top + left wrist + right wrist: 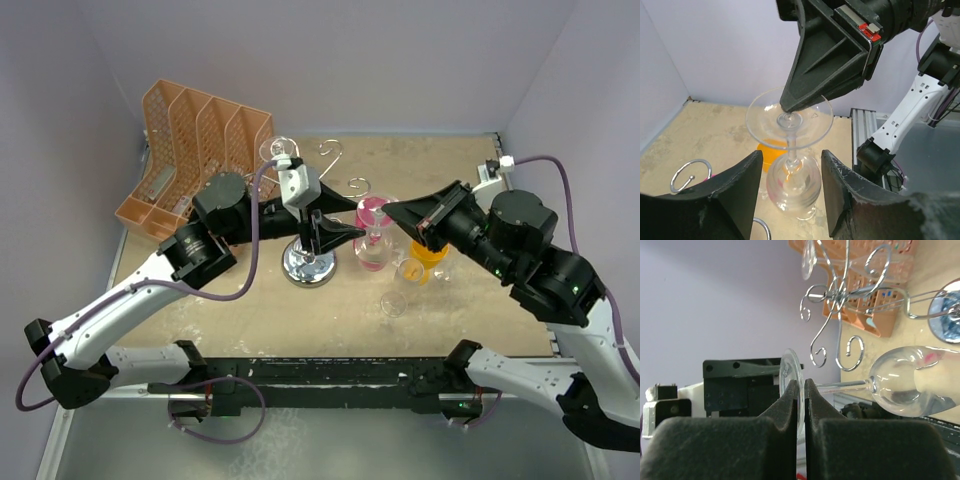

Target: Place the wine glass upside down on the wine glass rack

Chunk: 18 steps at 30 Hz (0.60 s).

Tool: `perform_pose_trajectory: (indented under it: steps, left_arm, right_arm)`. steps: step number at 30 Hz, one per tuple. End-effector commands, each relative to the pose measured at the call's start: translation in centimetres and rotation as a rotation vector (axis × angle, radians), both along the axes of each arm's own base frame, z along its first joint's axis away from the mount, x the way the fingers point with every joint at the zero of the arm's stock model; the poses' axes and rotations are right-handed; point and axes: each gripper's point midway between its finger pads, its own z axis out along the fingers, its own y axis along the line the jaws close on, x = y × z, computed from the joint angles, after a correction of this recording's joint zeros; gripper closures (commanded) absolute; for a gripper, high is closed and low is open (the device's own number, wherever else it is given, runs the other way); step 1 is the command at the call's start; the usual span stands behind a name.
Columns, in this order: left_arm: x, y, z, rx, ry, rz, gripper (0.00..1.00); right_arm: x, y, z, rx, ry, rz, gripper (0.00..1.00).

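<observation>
The right gripper (801, 395) pinches the inverted glass (792, 175), centre frame, by its foot only; the left gripper (791, 165) gapes around the bowl. That thin hold could let it swing or slip before the rack (310, 265).

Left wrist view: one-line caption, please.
Right fingers pinch the inverted wine glass by its foot; open left fingers flank it.

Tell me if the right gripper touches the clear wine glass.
Touching: in the right wrist view the right gripper pinches the clear wine glass by its round foot.
</observation>
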Motion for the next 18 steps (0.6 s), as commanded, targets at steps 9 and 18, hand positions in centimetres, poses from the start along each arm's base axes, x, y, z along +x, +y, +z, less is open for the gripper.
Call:
perform_pose_trajectory:
  steps: [9,18]
  left_arm:
    - [2.6,3.8,1.9,-0.096,0.017,0.274,0.52]
    - [4.2,8.9,1.4,-0.200,0.174,0.538,0.52]
  right_arm:
    - [2.7,-3.6,2.4,-0.007,-0.144,-0.234,1.00]
    - [3.5,1.1,0.7,-0.021,-0.191,-0.067,1.00]
